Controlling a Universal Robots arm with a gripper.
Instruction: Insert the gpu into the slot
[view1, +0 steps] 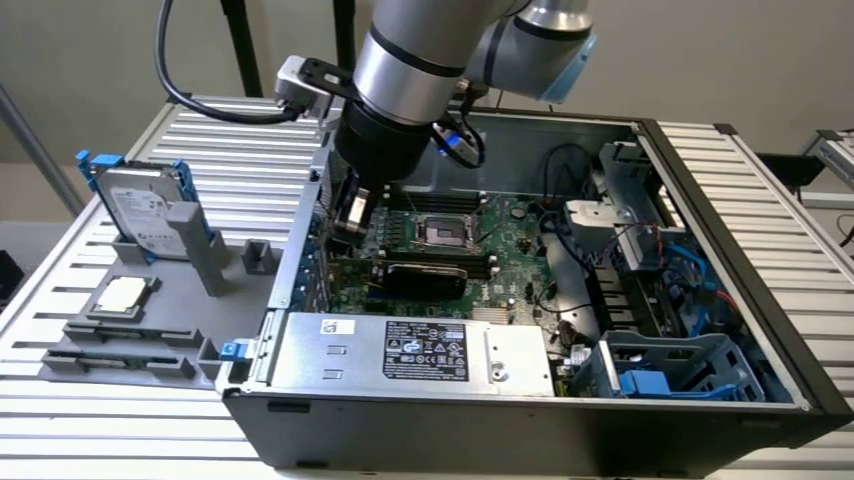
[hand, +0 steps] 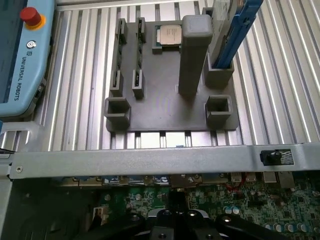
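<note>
Inside steel case | flat black-shrouded gpu seated on green motherboard | fingers' state: closed, empty

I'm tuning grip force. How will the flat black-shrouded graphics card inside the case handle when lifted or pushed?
The flat black-shrouded graphics card probably stays stiff, being a flat board. It looks thin, so likely light. Its green circuit-board edge suggests it is fragile under hard squeezing.

We see the gpu, a flat black-shrouded card, standing on edge across the motherboard at six o'clock from the CPU socket, its slot hidden beneath it.
</note>
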